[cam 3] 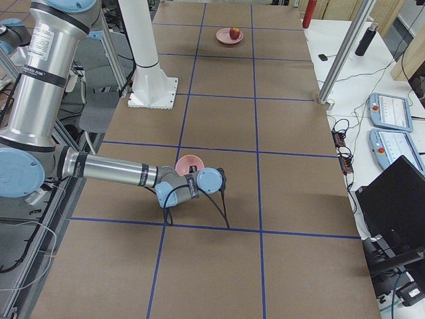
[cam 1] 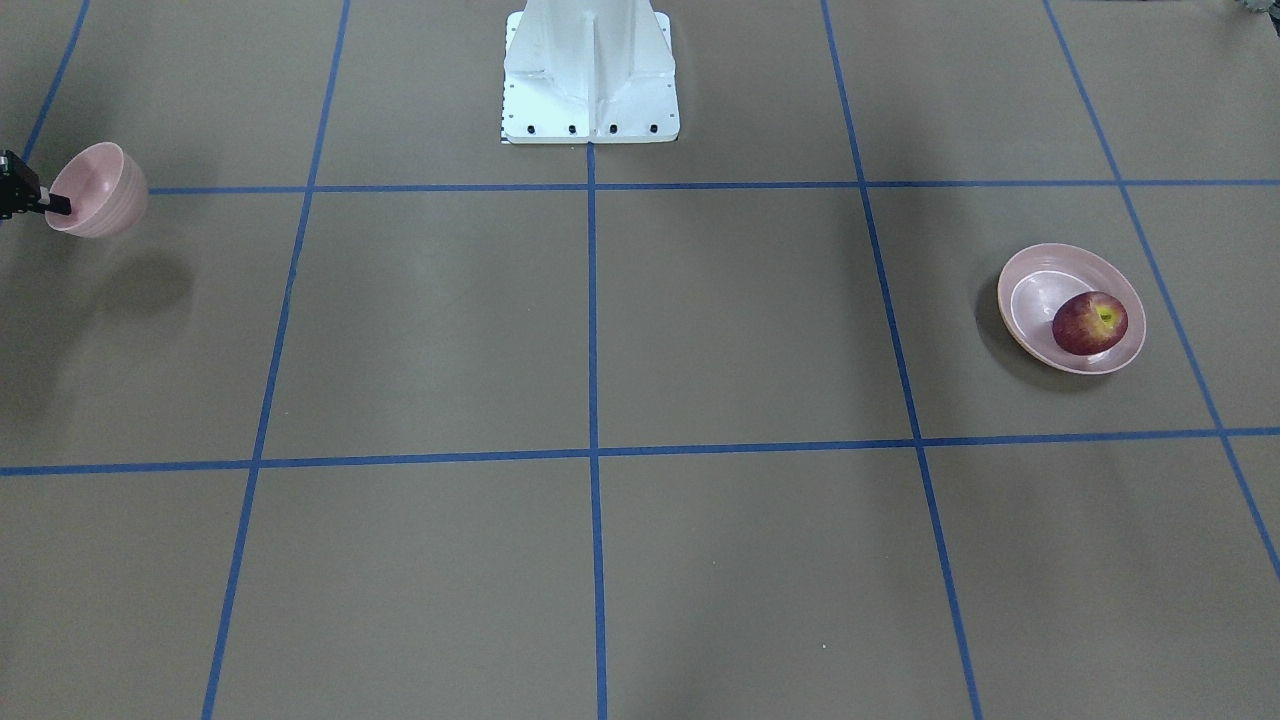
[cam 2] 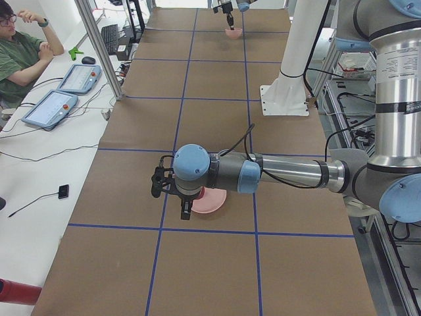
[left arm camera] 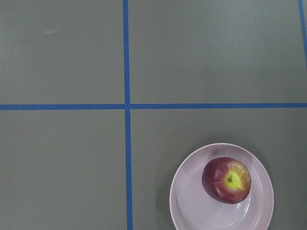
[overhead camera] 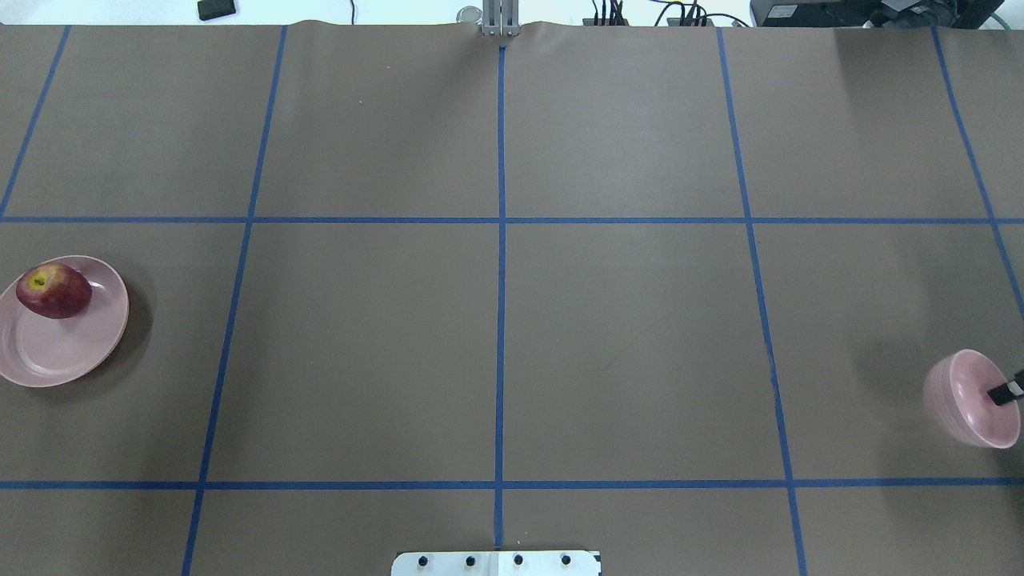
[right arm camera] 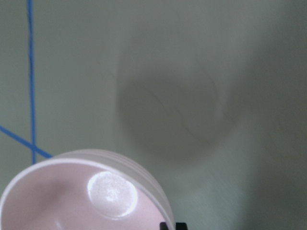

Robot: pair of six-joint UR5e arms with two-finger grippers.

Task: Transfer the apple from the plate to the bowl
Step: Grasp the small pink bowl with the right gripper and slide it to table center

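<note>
Fingers (cam 1: 55, 204) of the right gripper (overhead camera: 998, 394) are pinching the rim of the small, deep, pale pink bowl (overhead camera: 964, 400), one finger reaching inside the wall. The bowl is hanging tilted from those fingers, clear of the brown paper-covered table (overhead camera: 624, 336), and its soft shadow is falling on the paper beneath. From where I am standing, the dark red apple (left arm camera: 226, 180) with the yellow-green patch round its stem is sitting well apart from those fingers, at the opposite end of the table. It is resting stem upward on the wide, shallow, pale pink plate (left arm camera: 192, 206), off toward the sloping rim rather than at the flat centre. The left gripper (cam 2: 186, 208) is hovering over that plate, so the apple is lying below its fingers and apart from them. Whether those fingers are spread or pressed together I cannot tell, since only the side view from the table's end is showing them. Blue tape lines (overhead camera: 502, 320) are dividing the paper into large squares, the white robot base (cam 1: 590, 75) is standing midway between the two grippers, and a person in a green shirt (cam 2: 20, 56) is sitting at the side desk with a hand raised to the head.
</note>
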